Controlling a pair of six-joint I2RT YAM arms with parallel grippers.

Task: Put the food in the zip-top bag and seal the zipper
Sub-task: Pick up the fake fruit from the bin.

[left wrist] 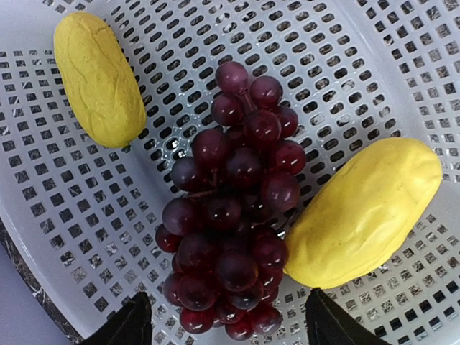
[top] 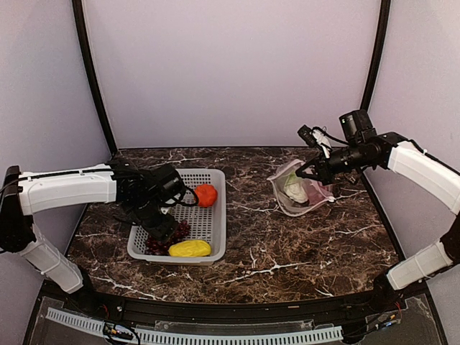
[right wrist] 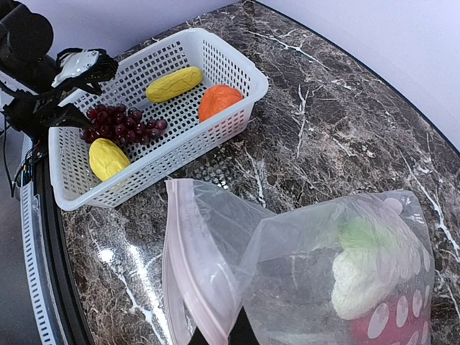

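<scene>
Zip-top bag (top: 300, 192) rim pinched by right gripper (right wrist: 219, 335), seemingly on the zipper (right wrist: 171, 259), left gripper (top: 164, 228) angled down, fingers (left wrist: 133, 323) apart above grape bunch (left wrist: 230, 208)

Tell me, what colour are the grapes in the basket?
Dark reddish purple; the grapes show best in the left wrist view.

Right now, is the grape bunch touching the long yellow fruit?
Apart. The left wrist view shows bare mesh of the basket between the grape bunch and the long yellow fruit.
</scene>
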